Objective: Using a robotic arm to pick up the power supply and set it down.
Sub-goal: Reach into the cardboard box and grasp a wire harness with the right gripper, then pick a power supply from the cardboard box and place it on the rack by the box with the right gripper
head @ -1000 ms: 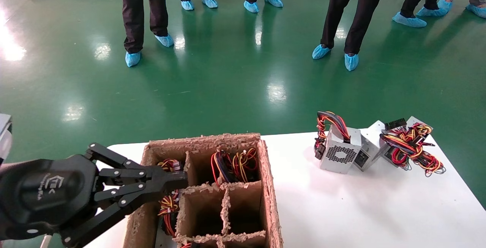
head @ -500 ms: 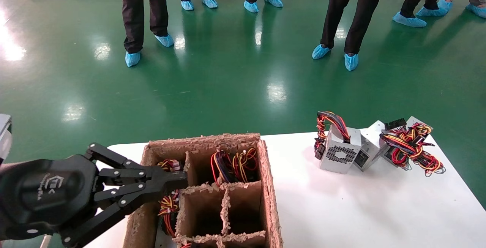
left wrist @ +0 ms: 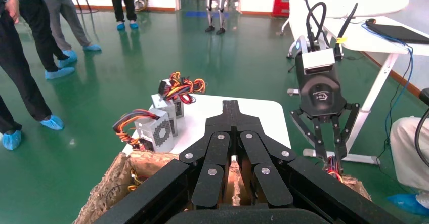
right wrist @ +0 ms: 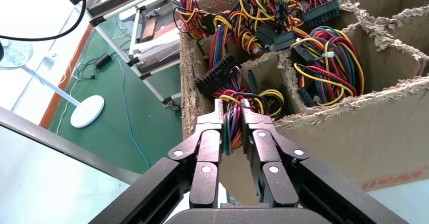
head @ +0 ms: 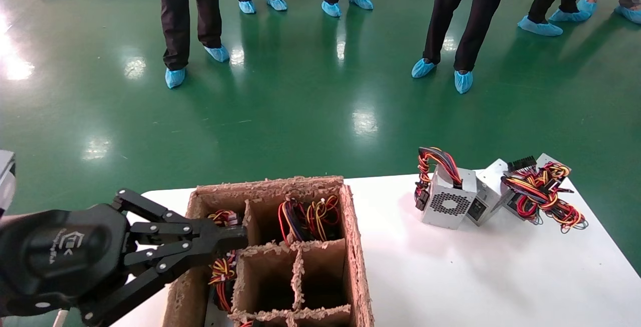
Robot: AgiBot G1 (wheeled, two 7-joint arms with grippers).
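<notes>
My right gripper (right wrist: 232, 107) is closing on a bundle of coloured wires (right wrist: 231, 133) rising from a near corner cell of the cardboard box (right wrist: 354, 133). That power supply's metal body is hidden down in the cell. The left wrist view shows this right gripper (left wrist: 331, 161) pointing down at the box's near rim; it is outside the head view. My left gripper (head: 243, 237) hovers shut and empty over the box's left side. A silver power supply (head: 447, 202) with a honeycomb vent stands on the white table (head: 450, 277), and another power supply (head: 488, 194) leans beside it.
The divided cardboard box (head: 353, 237) holds more wire bundles (head: 308, 217) in its far cells; two middle cells look empty. Several people in blue shoe covers (head: 463, 80) stand on the green floor beyond the table. A white desk (left wrist: 384, 32) stands behind my right arm.
</notes>
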